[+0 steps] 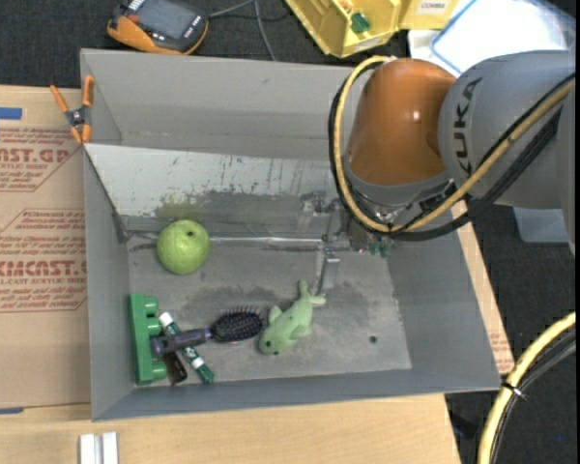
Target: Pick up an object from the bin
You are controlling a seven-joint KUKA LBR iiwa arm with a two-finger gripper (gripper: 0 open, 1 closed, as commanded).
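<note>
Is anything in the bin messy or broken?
Nothing looks broken or spilled. One corner is jumbled: a black hairbrush and markers lie crisscrossed against a green block. The green apple and green toy fish lie apart.

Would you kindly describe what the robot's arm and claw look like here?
The arm has a thick, rounded grey casing with black KUKA lettering. A glossy orange dome cover caps its wrist, ringed by yellow and black cables. The claw below it is slim, silvery metal.
</note>
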